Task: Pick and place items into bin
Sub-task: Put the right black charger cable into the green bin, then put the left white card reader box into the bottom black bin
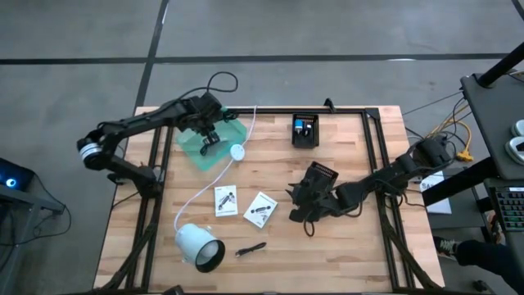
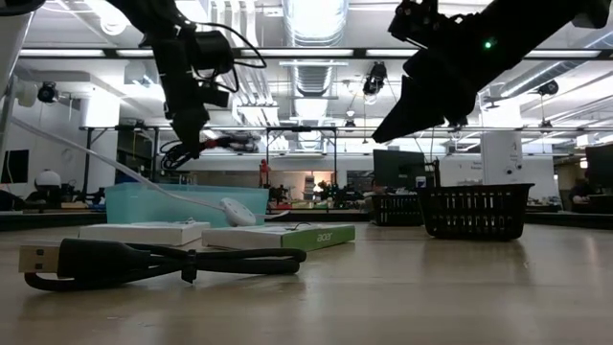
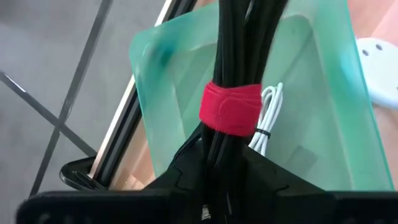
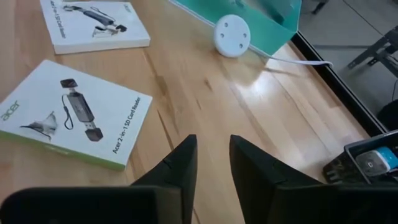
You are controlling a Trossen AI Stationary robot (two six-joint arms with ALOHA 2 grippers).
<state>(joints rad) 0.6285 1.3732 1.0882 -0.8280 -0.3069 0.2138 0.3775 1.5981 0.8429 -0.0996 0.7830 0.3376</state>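
Your left end effector grips a black cable bundle with a red strap over the green bin, not yet dropped; a white cord coil lies inside. Your right end effector, fingers slightly apart and empty, hovers over the tabletop near two cards. Cards, a black cable and lamp remain

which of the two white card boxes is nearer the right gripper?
The Acer card-reader box, angled beside the right gripper. The other white box lies farther off, toward the teal bin.
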